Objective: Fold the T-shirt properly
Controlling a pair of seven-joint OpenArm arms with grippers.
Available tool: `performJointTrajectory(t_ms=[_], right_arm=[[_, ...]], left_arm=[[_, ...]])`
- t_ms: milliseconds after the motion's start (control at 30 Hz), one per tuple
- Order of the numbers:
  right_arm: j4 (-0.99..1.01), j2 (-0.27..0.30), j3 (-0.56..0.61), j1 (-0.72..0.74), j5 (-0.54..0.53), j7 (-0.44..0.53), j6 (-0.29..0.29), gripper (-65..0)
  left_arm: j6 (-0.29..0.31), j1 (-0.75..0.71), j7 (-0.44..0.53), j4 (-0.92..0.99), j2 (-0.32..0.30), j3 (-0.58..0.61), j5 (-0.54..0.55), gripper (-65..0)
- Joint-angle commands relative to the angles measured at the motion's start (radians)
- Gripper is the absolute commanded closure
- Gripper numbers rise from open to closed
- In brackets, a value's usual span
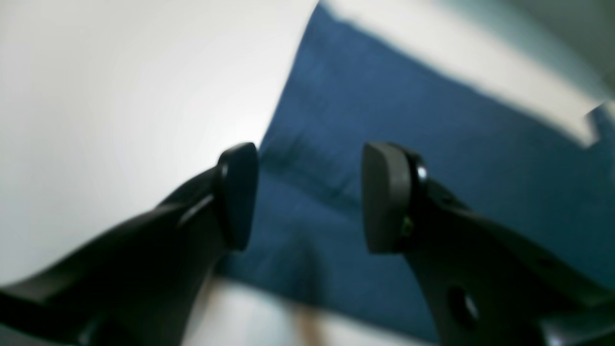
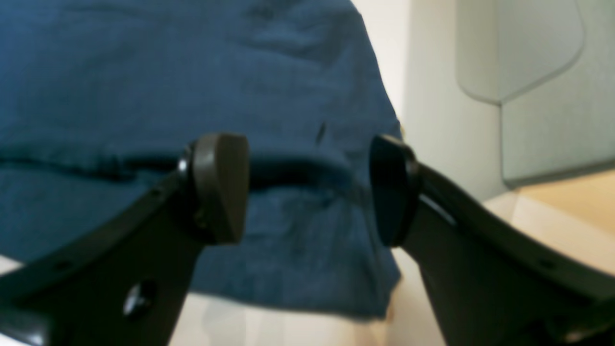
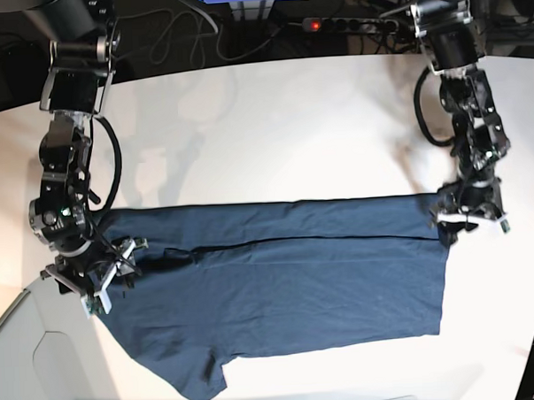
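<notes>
The T-shirt [image 3: 280,288] lies flat on the white table [image 3: 273,129], toward the near edge, folded over so that a seam-like fold edge runs across it from side to side. Its long axis runs left to right in the base view; one sleeve [image 3: 199,376] sticks out toward the near edge at the lower left, and the straight end lies at the base view's right. Nothing in view serves as a container. The left gripper [image 1: 310,197] stands at the shirt's right end in the base view, jaws apart with only blue cloth and table seen between the pads, gripping nothing. The right gripper [image 2: 310,187] stands over the shirt's opposite end, by the fold edge, jaws likewise apart and empty. Whether either gripper's tips touch the cloth cannot be told.
</notes>
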State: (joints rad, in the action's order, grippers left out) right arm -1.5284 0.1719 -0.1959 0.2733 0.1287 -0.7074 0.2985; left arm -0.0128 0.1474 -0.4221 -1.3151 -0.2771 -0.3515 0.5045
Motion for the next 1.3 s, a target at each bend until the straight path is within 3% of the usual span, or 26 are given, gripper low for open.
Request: performJointTrajectory(t_ms=[0,200,500,800,900,1233,1267], right_arm=[[-0.033,0.015,-0.004,0.011,-0.008,0.022,0.009,-37.9],[-0.093,0.019,-0.015,-0.099,-0.007,0.024,0.009,-37.9],[-0.093,0.033,-0.09,-0.139,-0.008,0.024,0.009,-38.0],[-0.085,0.062,-0.092,-0.148,-0.008,0.024,0.009,-38.0],[-0.083,0.074,-0.098,-0.144,-0.007,0.024,0.009,-38.0],[0.024,0.104,-0.21,-0.099,-0.013,0.024,0.011,-38.0],[0.05,0.105,-0.216,-0.088,-0.013,0.024,0.014,-38.0]], left_arm=[[0.01,0.011,0.042,-0.014,-0.009,-0.004,0.012,-33.5],[0.007,-0.062,0.136,0.033,-0.004,-0.004,0.009,-33.5],[0.012,-0.061,0.245,0.217,-0.012,0.004,0.004,-33.5],[0.012,-0.033,0.256,0.245,-0.014,0.075,0.004,-32.9],[0.014,-0.029,0.257,0.253,-0.014,0.076,0.004,-28.0],[0.014,-0.032,0.257,0.253,-0.014,0.07,0.004,0.0],[0.014,-0.032,0.257,0.253,-0.014,0.07,0.004,0.0]])
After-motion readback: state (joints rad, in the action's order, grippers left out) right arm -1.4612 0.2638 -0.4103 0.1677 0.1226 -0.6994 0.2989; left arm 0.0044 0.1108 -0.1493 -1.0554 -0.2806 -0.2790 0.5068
